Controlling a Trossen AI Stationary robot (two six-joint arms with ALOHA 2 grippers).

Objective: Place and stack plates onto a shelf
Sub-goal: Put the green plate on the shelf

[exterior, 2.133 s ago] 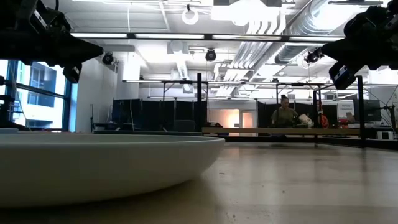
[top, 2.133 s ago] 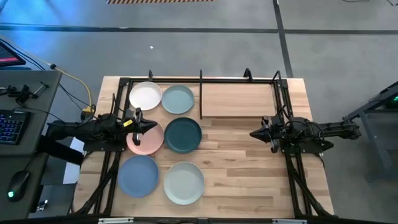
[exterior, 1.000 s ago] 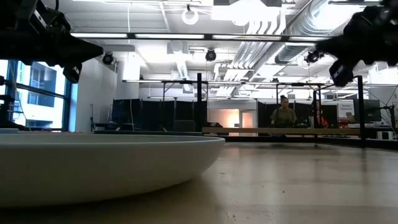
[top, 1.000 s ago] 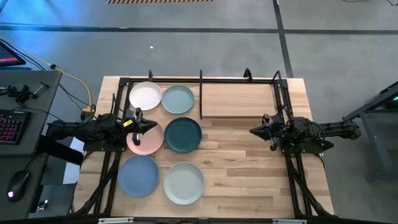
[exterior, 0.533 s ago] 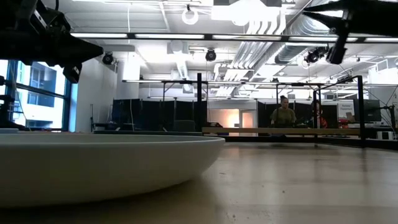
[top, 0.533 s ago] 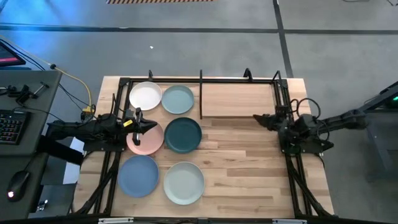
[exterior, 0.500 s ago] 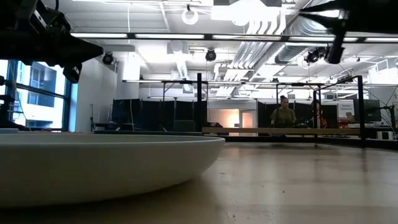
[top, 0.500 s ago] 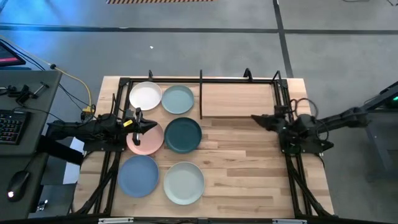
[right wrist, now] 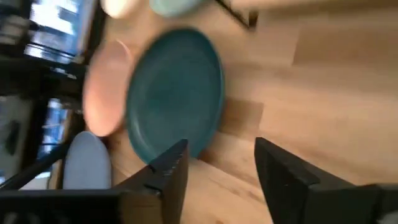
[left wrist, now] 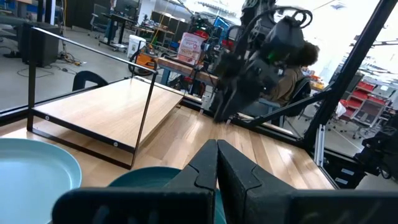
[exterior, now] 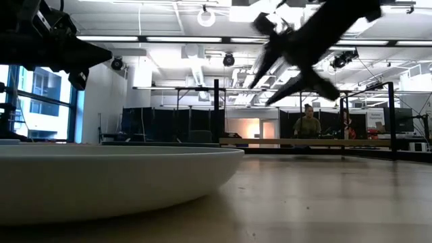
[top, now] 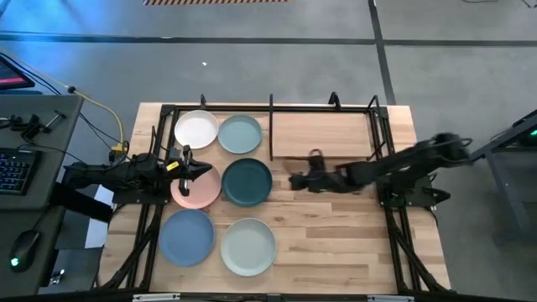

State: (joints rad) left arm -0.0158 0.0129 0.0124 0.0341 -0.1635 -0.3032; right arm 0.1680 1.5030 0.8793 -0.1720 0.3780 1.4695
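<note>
Six plates lie flat on the table's left half: white (top: 195, 130), pale sage green (top: 241, 133), pink (top: 195, 186), dark teal (top: 247, 181), blue (top: 186, 237) and pale mint (top: 248, 246). The shelf (top: 323, 134), black rods around a light wood floor, stands at the far edge with nothing on it. My left gripper (top: 205, 170) hangs shut over the pink plate's right rim. My right gripper (top: 295, 181) is stretched out over the table's middle, open, just right of the dark teal plate (right wrist: 177, 87) and above the table. Nothing is between its fingers (right wrist: 168, 168).
Black frame rods run along both table sides (top: 394, 226). Bare wood lies between the plates and the right arm's base (top: 336, 235). A desk with a keyboard (top: 17, 168) stands left of the table. A person (exterior: 309, 125) is far off in the room behind.
My right gripper has swung out from its place near the table's right edge toward the left, over the table's middle, up to the dark teal plate. Its fingers have opened on the way. The plates have not moved.
</note>
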